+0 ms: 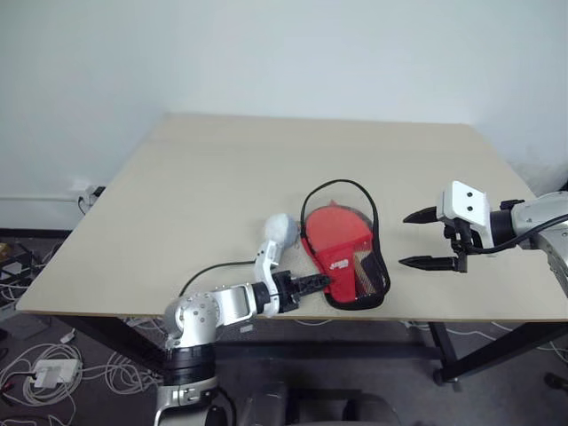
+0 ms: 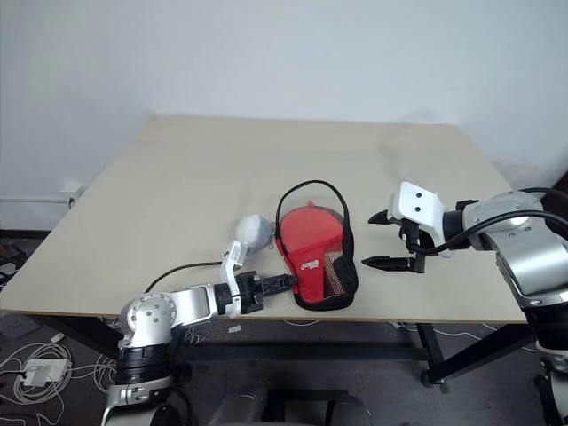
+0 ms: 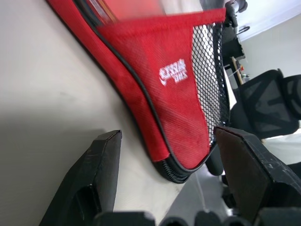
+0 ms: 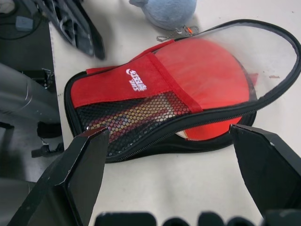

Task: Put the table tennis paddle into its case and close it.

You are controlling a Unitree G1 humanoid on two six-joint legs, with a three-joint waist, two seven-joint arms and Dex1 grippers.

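Near edge of the desk, centre: the case lies flat, its narrow handle end reaching almost to the near edge and its round end pointing far. The paddle sits inside, red face under the clear panel, handle behind the black mesh at the narrow end. The zip is undone along the case's right side, and at the round end the black zip edging stands up as an open loop.

Left gripper: low at the near edge, just left of the case's narrow end, fingers spread and holding nothing; in the left wrist view the case's corner lies between and just beyond the two fingers, not touching either.

Right gripper: raised above the desk to the right of the case, apart from it, fingers spread wide and empty, pointing left toward the case.

A grey-blue soft object rests just left of the case's round end, beside the left arm.

Beyond the case the desk is bare through to its far edge, which meets a white wall; the far left and far right corners are open.
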